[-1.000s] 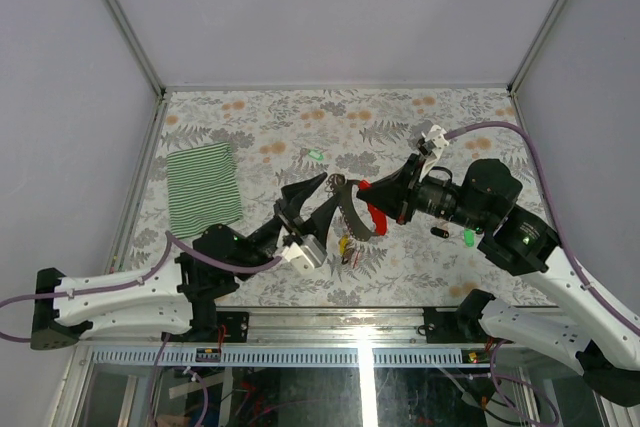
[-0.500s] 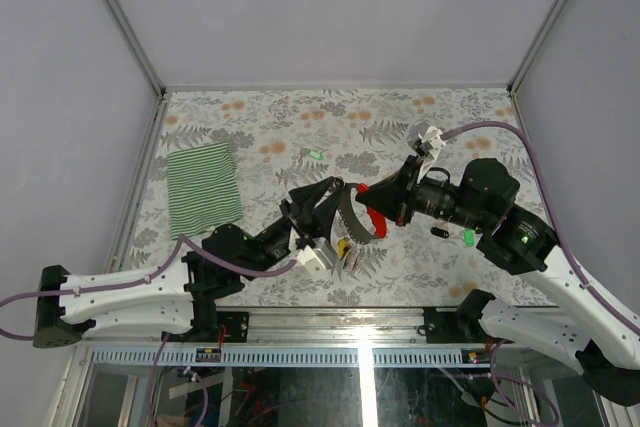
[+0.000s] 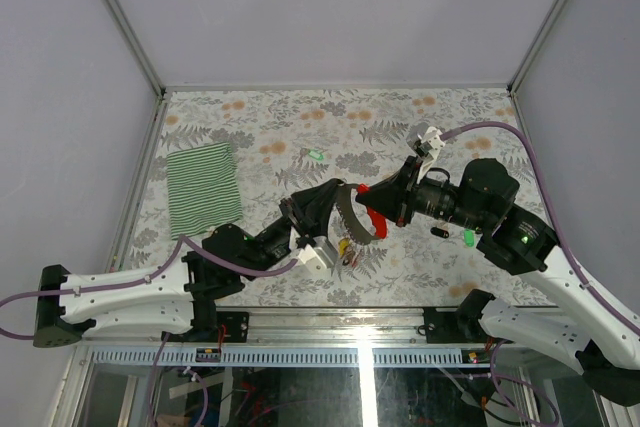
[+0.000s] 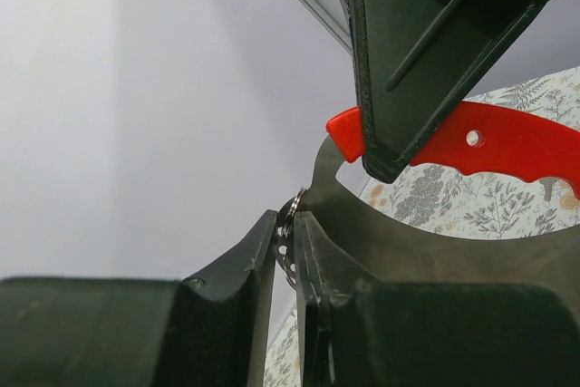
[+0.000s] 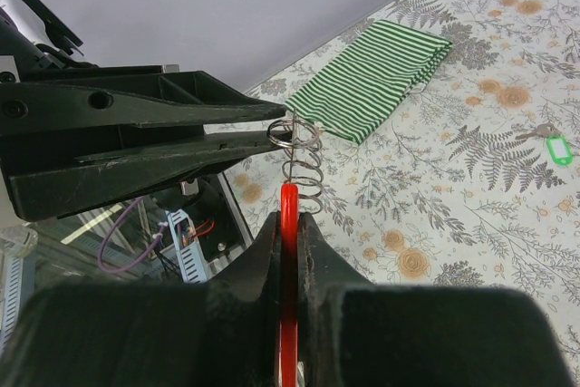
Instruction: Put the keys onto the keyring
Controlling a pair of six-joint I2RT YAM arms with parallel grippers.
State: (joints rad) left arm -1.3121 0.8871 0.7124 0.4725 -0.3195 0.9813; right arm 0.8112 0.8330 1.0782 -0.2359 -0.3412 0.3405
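Pincer by pincer: our right pincer (image 5: 288,224) is clamped flat on the red loop of the keyring (image 5: 304,169). It holds the keyring edge-up above the table (image 3: 400,117), so the wire coil at its far end stands out free. Our left pincer (image 4: 288,228) comes at it from the opposite side. Its jaws are drawn down to a narrow slit, with the small wire ring (image 5: 292,131) at the tip of the coil caught between them. We judge that it is nipping that ring, though we cannot tell how firmly.

We read this as a two-armed brace. One arm fixes the body of the keyring, and the other takes the ring end so it can be steadied or pried open for a key to slide on. From overhead, the arms meet over the near middle of the table, with the grey strip curving between them.

None of the keys (image 3: 345,247) is held. A small cluster with red and yellow heads lies on the table just beside the left wrist. One green-tagged key (image 5: 555,149) lies farther back, and another green key (image 3: 467,237) lies beside the right arm. The green striped cloth (image 3: 203,187) sits well apart at the left. With both arms occupied, we think one must let go to fetch a key.
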